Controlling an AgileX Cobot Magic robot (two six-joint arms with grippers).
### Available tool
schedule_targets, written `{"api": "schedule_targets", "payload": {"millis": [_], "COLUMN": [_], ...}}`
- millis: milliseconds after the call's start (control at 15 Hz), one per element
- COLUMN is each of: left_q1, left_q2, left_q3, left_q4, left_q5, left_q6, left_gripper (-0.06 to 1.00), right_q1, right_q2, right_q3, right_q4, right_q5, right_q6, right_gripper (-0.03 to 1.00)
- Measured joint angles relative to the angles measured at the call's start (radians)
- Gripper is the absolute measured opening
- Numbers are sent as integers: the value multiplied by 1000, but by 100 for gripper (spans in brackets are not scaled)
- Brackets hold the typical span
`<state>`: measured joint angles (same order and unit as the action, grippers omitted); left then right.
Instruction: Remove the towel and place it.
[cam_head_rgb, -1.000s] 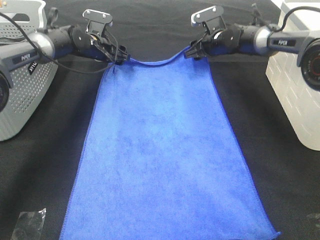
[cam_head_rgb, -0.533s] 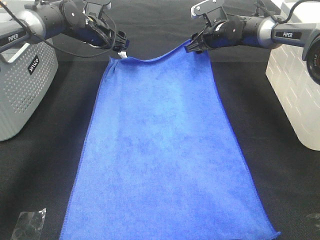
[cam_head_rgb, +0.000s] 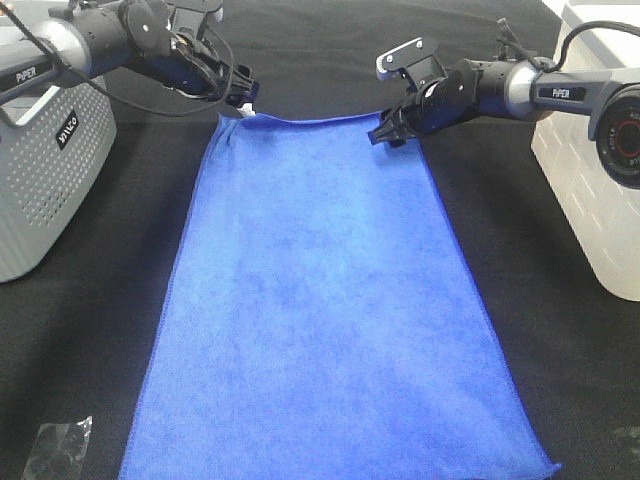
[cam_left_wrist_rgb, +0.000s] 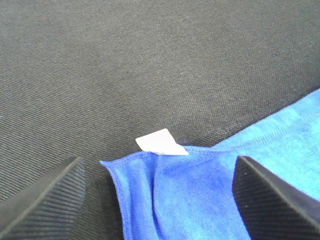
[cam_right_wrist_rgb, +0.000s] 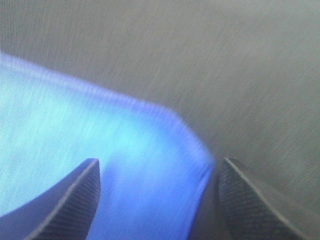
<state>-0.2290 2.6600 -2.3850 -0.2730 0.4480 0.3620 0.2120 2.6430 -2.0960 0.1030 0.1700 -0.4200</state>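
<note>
Though under bright light, black tabletop (cam_head_rgb: 90, 330) beneath towel (cam_head_rgb: 320, 320).

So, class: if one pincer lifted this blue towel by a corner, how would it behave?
The towel would probably droop limply: it lies flat, with a soft fold near its white tag. Its fuzzy pile likely grips well. It looks light for its spread.

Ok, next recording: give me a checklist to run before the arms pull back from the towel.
1. Left gripper open, nothing between its fingers: ok.
2. Right gripper open: ok.
3. Towel spread flat on the black table: ok.
4. Far edge lying straight: ok, slight wrinkle at the white tag corner.
5. Right far corner free of the gripper: cannot tell, wrist view blurred.
6. Near corners flat: cannot tell, left one cut off by the frame.
</note>
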Motion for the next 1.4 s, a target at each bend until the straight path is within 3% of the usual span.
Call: {"api": "schedule_targets", "payload": {"millis": [267,467,733,1000,1333,1400], "left_q1": [0,0,0,0,0,0], "left_q2": [0,0,-1,34,58,58], "left_q3": [0,0,0,0,0,0], "left_q4": [-1,18,26,-20,-168,-168], "left_q5": [8,93,228,187,78,78], "left_q6": [0,0,-16,-21,-22,-22], "left_gripper": [77,77,77,77,77,77], "right_q1": [0,0,0,0,0,0], "right_q2": [-11,-69,-176,-224,-245,-245], "right_q3": [0,1,1,1,1,1], "right_q4": [-9,-54,-48,20,53,53], "right_q5": [106,221,442,649,708,708], "right_q6": [0,0,4,41,42,42], "right_gripper": [68,68,68,68,68,68]}}
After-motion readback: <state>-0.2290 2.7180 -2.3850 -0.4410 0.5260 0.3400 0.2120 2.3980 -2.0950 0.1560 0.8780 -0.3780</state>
